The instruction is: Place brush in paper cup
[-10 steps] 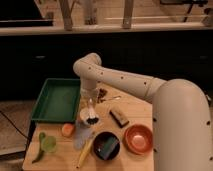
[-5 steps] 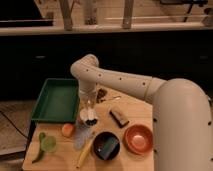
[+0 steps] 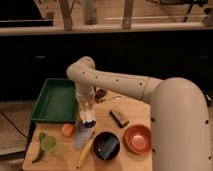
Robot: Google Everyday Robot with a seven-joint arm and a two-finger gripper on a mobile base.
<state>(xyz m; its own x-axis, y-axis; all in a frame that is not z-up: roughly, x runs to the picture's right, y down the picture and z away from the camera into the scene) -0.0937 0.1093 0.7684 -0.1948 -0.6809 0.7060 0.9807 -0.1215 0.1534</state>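
Observation:
My gripper (image 3: 87, 118) hangs straight down from the white arm over the middle of the wooden table (image 3: 60, 162). Just below it and towards the front lies a pale whitish shape (image 3: 82, 136) that looks like the paper cup, and the gripper's tip hangs above its upper end. A thin pale stick (image 3: 113, 98), which may be the brush, lies on the table behind the arm next to a small dark clump (image 3: 102, 93). I see nothing clearly held in the gripper.
A green tray (image 3: 56, 100) stands at the back left. An orange ball (image 3: 67, 130), a green cup (image 3: 48, 143) and a green pod (image 3: 39, 152) sit front left. A yellow banana-like thing (image 3: 85, 152), a black bowl (image 3: 106, 145), an orange bowl (image 3: 137, 138) and a black block (image 3: 119, 117) lie to the right.
The arm's upper bend has shifted slightly left. The gripper has moved slightly left above the pale shape. Nothing else has moved.

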